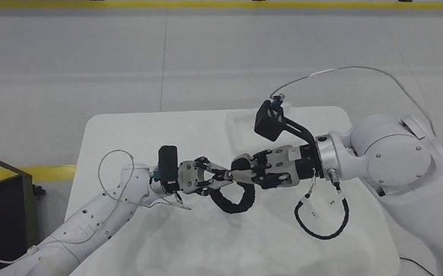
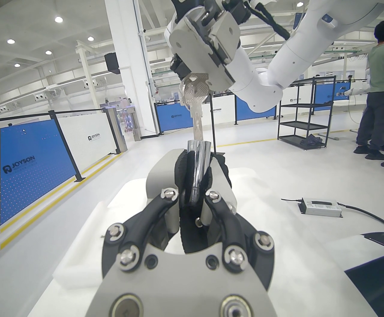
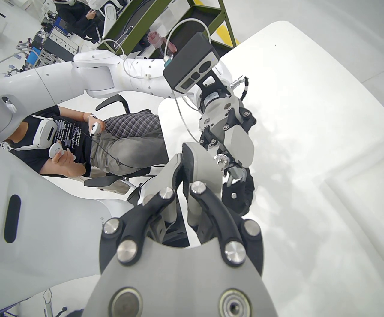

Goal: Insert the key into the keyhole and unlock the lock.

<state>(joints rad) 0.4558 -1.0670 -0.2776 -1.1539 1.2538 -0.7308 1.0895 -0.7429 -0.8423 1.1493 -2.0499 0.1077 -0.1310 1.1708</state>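
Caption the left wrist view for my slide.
Key against the right gripper meets the lock held by the left gripper.

My silver key (image 2: 196, 100), its toothed blade bare, has its bow against the outside of my closed right fingers (image 2: 223, 39). Its tip touches the keyhole end of the lock (image 2: 198, 166), a chrome cylinder with a black sleeved cable loop, clamped in my left fingers (image 2: 163, 177). From above, the key meets it from 3 o'clock.
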